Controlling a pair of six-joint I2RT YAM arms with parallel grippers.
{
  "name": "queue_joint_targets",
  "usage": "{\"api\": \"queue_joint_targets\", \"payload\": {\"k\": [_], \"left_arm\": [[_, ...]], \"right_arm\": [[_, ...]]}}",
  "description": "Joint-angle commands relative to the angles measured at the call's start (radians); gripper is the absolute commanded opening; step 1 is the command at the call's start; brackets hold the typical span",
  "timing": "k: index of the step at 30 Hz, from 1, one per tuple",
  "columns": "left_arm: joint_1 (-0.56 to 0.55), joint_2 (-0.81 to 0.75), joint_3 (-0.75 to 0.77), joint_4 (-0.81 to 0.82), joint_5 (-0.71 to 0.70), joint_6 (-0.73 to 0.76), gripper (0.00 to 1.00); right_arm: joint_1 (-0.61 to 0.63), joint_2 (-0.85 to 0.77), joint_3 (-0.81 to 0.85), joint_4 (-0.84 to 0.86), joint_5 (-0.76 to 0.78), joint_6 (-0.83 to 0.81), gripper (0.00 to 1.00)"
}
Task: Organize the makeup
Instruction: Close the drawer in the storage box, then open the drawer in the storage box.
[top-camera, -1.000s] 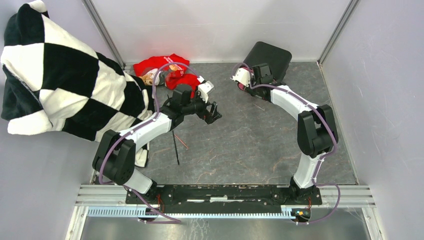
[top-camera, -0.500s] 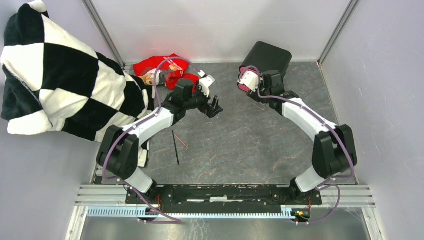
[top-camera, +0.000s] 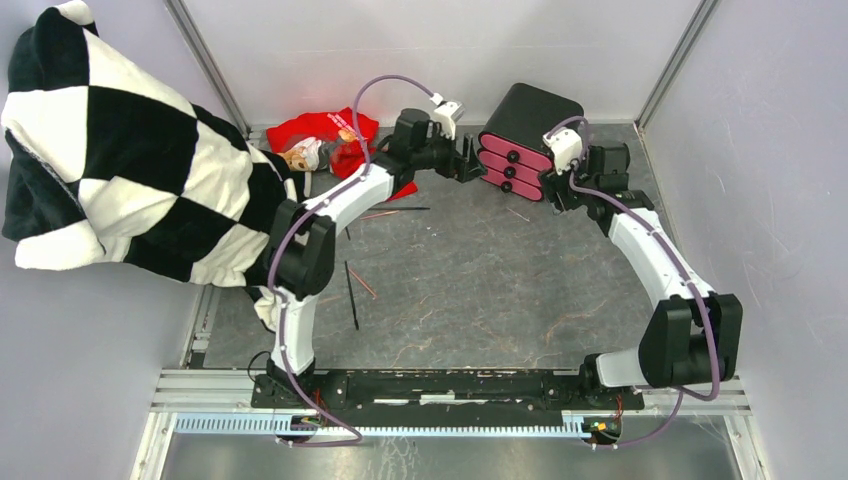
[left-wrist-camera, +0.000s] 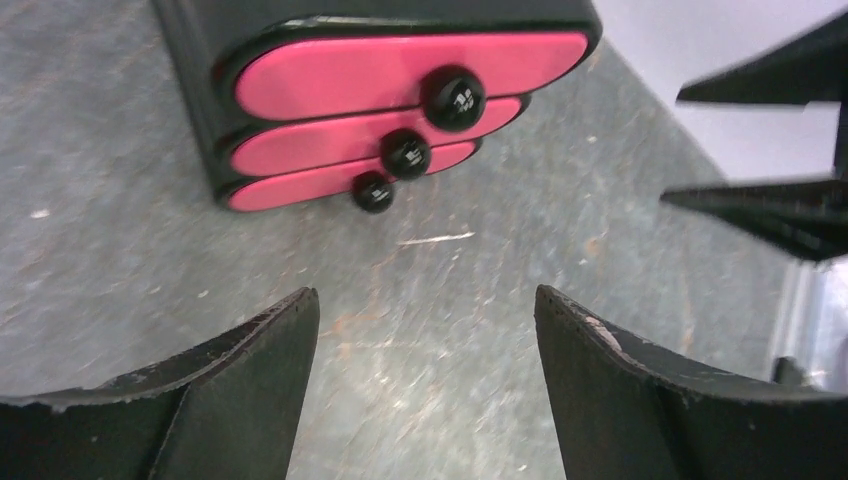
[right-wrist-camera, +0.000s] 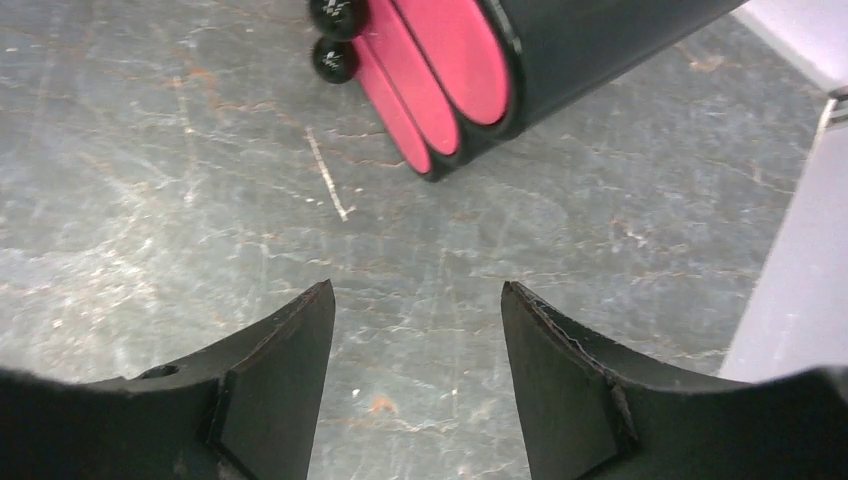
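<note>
Thin black pencil (top-camera: 352, 296) and brown pencil (top-camera: 365, 285) lie on the grey table, left of centre. Another black pencil (top-camera: 408, 209) and a brown one (top-camera: 376, 214) lie under the left arm. A peach puff (top-camera: 295, 157) sits on the red cloth (top-camera: 320, 128). My left gripper (top-camera: 478, 165) (left-wrist-camera: 427, 300) is open and empty, just left of the black box with pink drawers (top-camera: 520, 150) (left-wrist-camera: 400, 80). My right gripper (top-camera: 562, 195) (right-wrist-camera: 417, 290) is open and empty, at the box's front right corner (right-wrist-camera: 450, 60). The pink stick and packet are out of view.
A thin pale stick (top-camera: 517, 213) (left-wrist-camera: 435, 239) (right-wrist-camera: 327, 175) lies on the table in front of the drawers. A black-and-white checked blanket (top-camera: 110, 150) hangs over the left wall. Walls close the back and the right side (top-camera: 760, 200).
My left arm has stretched from the table's middle back and right to the box. My right gripper has drawn back from the box front to its right, uncovering the pink drawers.
</note>
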Motion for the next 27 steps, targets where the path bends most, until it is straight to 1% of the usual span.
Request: {"api": "queue_joint_targets", "payload": {"k": [1,6,11,15,21,25,27], "left_arm": [[-0.026,0.124,0.178,-0.038,0.086,-0.226,0.84],[-0.042,0.248,0.302,-0.002,0.156,-0.372,0.80],[-0.046,0.353,0.452,0.043,0.176,-0.490,0.78],[-0.046,0.428,0.542,0.088,0.189,-0.594,0.76],[-0.046,0.490,0.589,0.154,0.193,-0.674,0.72],[-0.045,0.517,0.601,0.185,0.193,-0.709,0.70],[-0.046,0.530,0.614,0.202,0.198,-0.729,0.66]], "right_arm": [[-0.019,-0.083,-0.037,-0.007,-0.152,0.095,0.69],[-0.043,-0.124,-0.090,0.020,-0.183,0.111,0.69],[-0.066,-0.126,-0.109,0.030,-0.221,0.121,0.69],[-0.083,-0.128,-0.118,0.034,-0.238,0.123,0.69],[-0.089,-0.140,-0.130,0.038,-0.264,0.125,0.70],[-0.122,-0.140,-0.132,0.040,-0.278,0.126,0.70],[-0.126,-0.139,-0.135,0.039,-0.286,0.128,0.70]]}}
